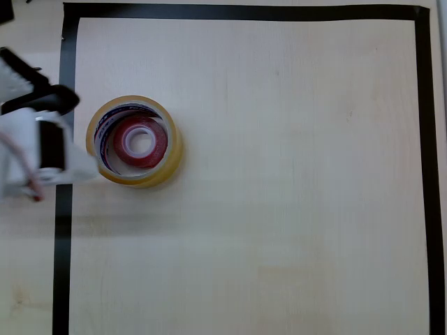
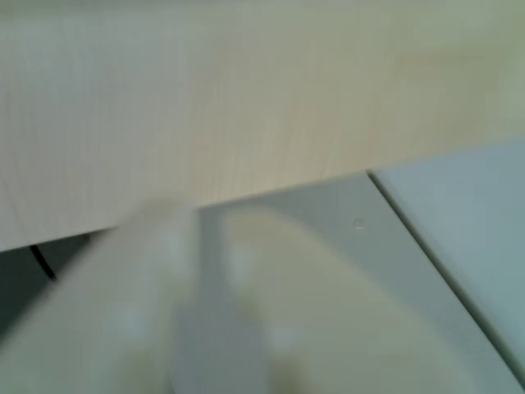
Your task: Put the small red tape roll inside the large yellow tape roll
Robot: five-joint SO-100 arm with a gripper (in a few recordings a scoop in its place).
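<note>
Overhead, the white arm (image 1: 38,150) enters from the left edge, lying across the black tape border (image 1: 65,209) that frames the pale wooden counter (image 1: 293,181). Its black upper part sits near the top left, a white block with a dark slot lies lower down, and a thin reddish cable curls at the far left edge. The white tip of the claw (image 1: 82,167) ends just beside, perhaps touching, the outer left wall of the yellow roll (image 1: 167,164); how wide it stands cannot be told, and it holds nothing that can be seen. The yellow roll lies flat on the counter just inside the border's left strip, with blue-and-red print showing on its inner core. The red roll (image 1: 162,139) lies flat inside that hole, nearer the right inner wall than the left, its white core facing up. Right of the rolls the wood runs on to the border's right strip, and the border's top strip crosses the upper edge. The arm is cut off by the left edge, so its base is out of sight. The wrist view is heavily blurred: pale wood fills the upper half, grey-white shapes too soft to identify lie below, and a dark patch sits at the lower left.
</note>
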